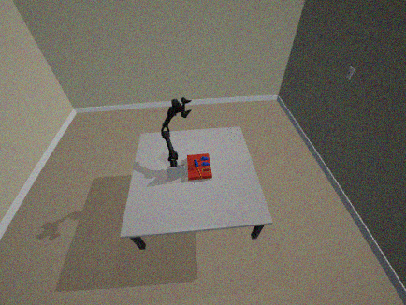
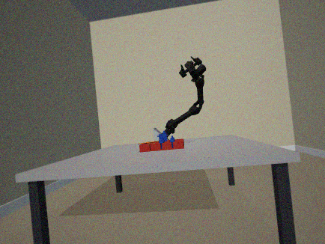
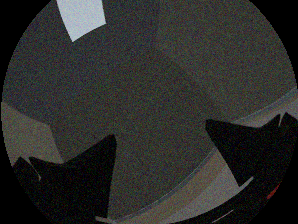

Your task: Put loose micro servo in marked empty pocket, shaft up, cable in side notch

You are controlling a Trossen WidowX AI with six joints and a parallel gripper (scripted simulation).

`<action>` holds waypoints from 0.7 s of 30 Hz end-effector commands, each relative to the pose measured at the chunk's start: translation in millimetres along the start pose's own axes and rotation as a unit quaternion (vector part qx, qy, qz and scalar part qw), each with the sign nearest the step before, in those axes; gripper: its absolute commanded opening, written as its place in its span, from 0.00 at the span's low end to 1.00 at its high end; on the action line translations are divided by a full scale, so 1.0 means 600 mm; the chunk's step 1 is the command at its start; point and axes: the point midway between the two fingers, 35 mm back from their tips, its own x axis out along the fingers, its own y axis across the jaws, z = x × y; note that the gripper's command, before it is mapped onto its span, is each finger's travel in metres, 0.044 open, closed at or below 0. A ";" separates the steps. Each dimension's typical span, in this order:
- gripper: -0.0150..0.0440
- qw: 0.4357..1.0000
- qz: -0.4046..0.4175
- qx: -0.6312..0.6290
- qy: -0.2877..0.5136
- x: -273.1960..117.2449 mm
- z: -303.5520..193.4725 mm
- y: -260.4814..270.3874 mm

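Note:
The red deck [image 1: 191,175] [image 2: 155,147] lies on the table beside the arm's base; a sliver of red shows at the lower right of the wrist view. Several blue servos are on it. One blue servo [image 1: 196,163] [image 2: 162,137] lies nearest the arm, appears to stand higher than the others, and has a thin orange-yellow cable [image 1: 199,172] running towards the deck's front edge. It looks like the loose one. A dark slot [image 1: 207,169] in front of the other servos looks like the empty pocket. My gripper [image 1: 190,107] [image 2: 186,62] [image 3: 162,132] is open and empty, high above the table and far from the deck.
The pale table [image 1: 224,201] [image 2: 232,153] carries the deck and the arm's base. A small grey plate [image 1: 176,171] is at the arm's base, close to the deck's left side. The arm [image 1: 169,145] [image 2: 183,114] rises from there. The wrist view mostly shows walls.

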 end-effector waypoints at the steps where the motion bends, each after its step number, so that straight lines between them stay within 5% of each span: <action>1: 1.00 0.997 -0.061 -0.009 0.038 0.043 -0.022 -0.069; 21: 1.00 0.918 -0.314 -0.037 0.239 0.118 -0.156 -0.382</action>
